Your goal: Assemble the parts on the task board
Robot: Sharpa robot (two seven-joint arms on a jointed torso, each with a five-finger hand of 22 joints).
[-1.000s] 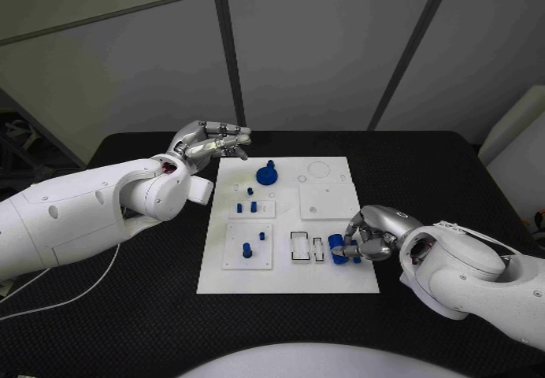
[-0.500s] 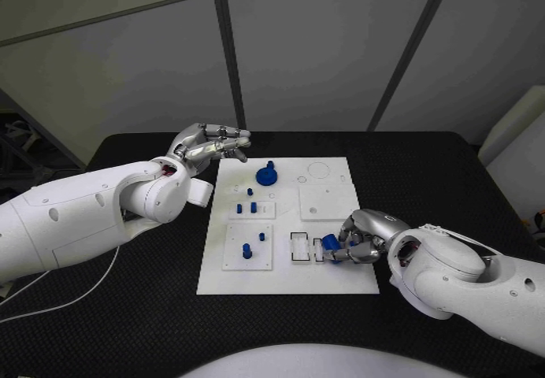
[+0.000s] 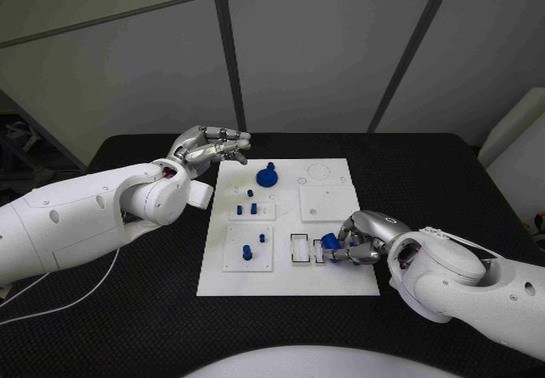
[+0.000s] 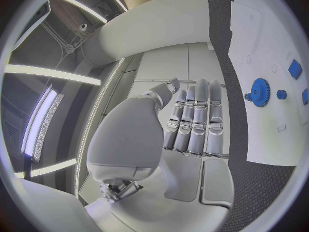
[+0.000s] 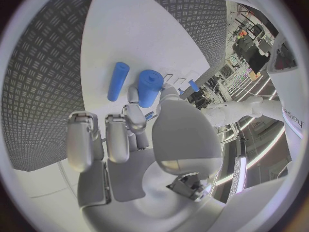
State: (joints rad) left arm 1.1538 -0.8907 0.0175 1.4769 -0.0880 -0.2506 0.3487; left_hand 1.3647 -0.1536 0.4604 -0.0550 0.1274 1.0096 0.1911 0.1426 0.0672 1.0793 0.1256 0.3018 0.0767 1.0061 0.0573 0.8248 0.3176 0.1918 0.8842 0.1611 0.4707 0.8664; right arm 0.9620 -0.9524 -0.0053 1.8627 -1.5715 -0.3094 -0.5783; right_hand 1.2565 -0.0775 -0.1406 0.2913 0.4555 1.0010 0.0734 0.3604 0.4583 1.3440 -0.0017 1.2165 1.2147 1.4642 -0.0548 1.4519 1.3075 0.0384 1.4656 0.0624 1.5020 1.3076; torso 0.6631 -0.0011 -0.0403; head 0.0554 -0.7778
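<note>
the left hand [image 3: 211,145] hangs off the far left corner of the task board [image 3: 228,279], above the black table [image 3: 125,315]; its fingers [image 4: 196,116] lie straight and close side by side with nothing in them, the thumb set a little apart.

on the task board, going from its left side: two small blue pegs [image 3: 246,208] stand in a small white block near the left edge, and nearer the robot a larger white block carries a short blue peg [image 3: 246,250] and a smaller one. toward the far edge, around the board's middle, sits the blue gear [image 3: 267,174], with a small blue knob beside it in the left wrist view [image 4: 281,94]. right of the gear is a plain square white block [image 3: 325,201].

near the board's right edge, on the side closer to the robot, the right hand [image 3: 361,236] has its fingers curled round a thick blue cylinder [image 5: 149,87], pinched between thumb and fingertips just right of the white slotted frames [image 3: 301,247]. a slimmer blue cylinder [image 5: 118,81] lies flat on the board just beside the held one; whether the two touch is hard to tell.
</note>
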